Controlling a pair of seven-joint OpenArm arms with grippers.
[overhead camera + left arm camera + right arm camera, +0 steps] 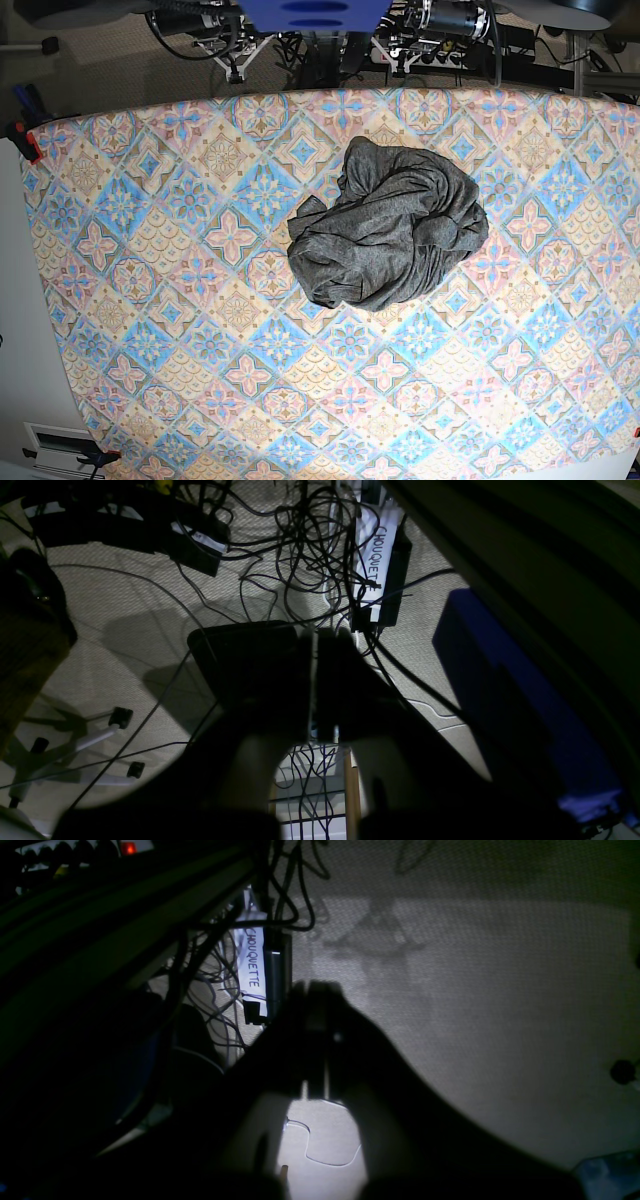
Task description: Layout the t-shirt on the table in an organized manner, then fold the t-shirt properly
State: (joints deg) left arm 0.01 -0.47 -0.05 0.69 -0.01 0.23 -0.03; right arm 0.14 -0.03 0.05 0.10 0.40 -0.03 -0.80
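Left wrist view: the left gripper (316, 680), a dark silhouette, has its two flat fingers pressed together with only a thin bright seam between them, clenched on nothing; beneath it lies a pale, finely ribbed carpet floor (125, 625); a tangle of thin black cables (305, 545) loops across the carpet; a long black box with a white label hand-lettered "CHOUQUETTE" (377, 555) lies among them; a white chair base (75, 740) with black castors shows at lower left; a deep blue block (505, 690) stands at right; neither garment nor table cloth is visible here.

Right wrist view: the right gripper (316, 1040), likewise in shadow, has its fingers closed against each other, holding nothing; the same ribbed carpet (475, 1015) fills the right side, dimly lit; the labelled box (255, 970) sits just left of the fingers amid black cables (280, 885); a small red light (128, 847) glows at upper left; a thin pale wire (325, 1155) curls on the floor below.

Base view: the table (150, 350) is covered by a cloth of pink, blue and cream diamond floral tiles; the t-shirt (390, 225), dark heather-grey soft knit, lies crumpled in a rounded, deeply creased heap slightly right of centre and toward the far edge; both arms sit folded beyond that far edge, well apart from the shirt; a red clamp (27, 141) grips the cloth at the left edge.
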